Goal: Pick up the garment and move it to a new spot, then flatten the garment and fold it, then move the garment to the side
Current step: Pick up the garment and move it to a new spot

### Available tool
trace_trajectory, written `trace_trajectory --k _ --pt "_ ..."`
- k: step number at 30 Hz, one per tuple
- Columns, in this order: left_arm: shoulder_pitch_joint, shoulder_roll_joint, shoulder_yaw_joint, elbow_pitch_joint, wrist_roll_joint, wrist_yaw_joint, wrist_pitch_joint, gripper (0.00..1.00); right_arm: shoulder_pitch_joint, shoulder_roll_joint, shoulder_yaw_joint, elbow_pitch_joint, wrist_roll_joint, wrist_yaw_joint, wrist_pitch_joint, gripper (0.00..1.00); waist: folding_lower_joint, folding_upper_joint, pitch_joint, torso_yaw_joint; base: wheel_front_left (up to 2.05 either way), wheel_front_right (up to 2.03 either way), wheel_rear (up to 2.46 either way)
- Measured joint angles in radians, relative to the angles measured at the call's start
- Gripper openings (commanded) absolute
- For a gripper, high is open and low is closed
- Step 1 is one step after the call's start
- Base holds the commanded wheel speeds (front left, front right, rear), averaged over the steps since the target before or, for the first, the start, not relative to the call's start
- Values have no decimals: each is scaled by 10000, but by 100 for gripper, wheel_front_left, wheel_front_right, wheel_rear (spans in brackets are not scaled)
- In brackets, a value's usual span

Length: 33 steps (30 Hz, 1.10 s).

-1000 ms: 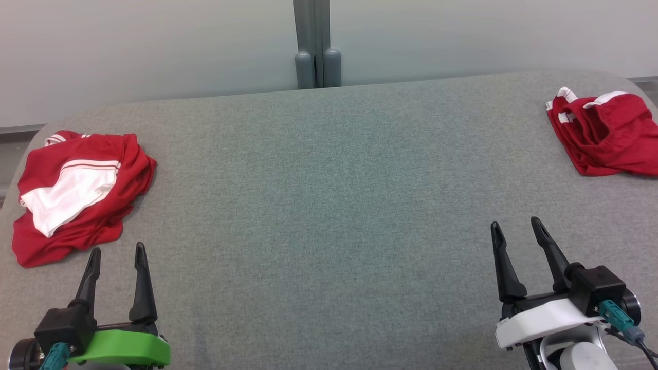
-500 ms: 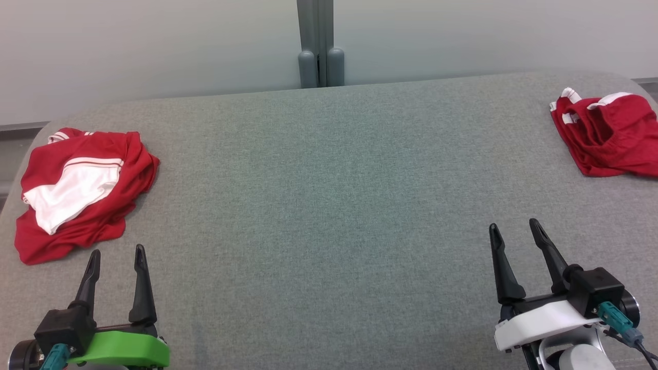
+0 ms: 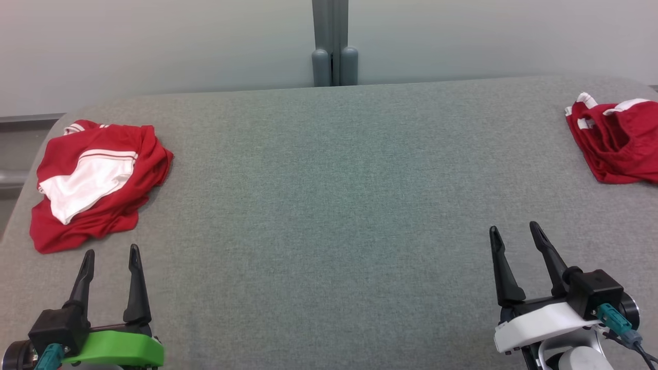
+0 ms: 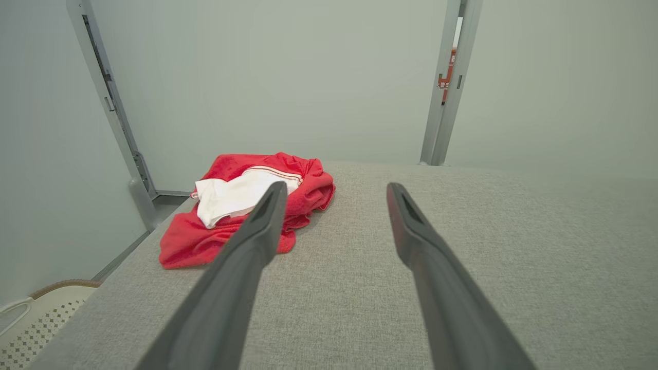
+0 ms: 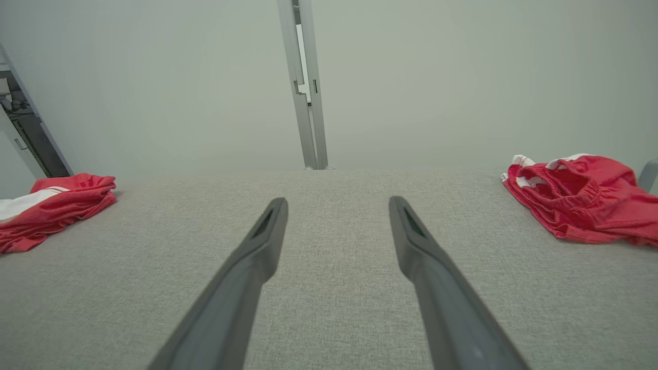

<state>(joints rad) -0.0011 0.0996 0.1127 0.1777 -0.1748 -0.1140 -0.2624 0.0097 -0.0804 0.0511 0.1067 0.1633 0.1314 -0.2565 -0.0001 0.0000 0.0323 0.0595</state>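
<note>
Across grey woven tabletop (image 3: 329, 205), crumpled red-and-white garment (image 3: 97, 174) left, red garment (image 3: 622, 149) right, jaws all spread.

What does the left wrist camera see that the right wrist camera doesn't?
Left wrist view: the left gripper, open, and what looks like a white basket with little holes, low beside the grey table. Right wrist view: the right gripper, open, and a second red garment with white trim on the table's right side. Both: the crumpled red-and-white garment, the table and a grey post by the wall.
</note>
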Motion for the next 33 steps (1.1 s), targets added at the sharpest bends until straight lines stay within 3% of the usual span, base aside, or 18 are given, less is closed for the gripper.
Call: trace_trajectory --k 9,33 --pt "-67 127 88 40 -44 82 0 100 20 -35 8 67 23 0 27 100 0 0 25 831 0 0 0" --pt "129 267 228 153 -265 322 0 100 -57 -121 230 443 96 0 90 100 0 0 81 4191 0 0 0"
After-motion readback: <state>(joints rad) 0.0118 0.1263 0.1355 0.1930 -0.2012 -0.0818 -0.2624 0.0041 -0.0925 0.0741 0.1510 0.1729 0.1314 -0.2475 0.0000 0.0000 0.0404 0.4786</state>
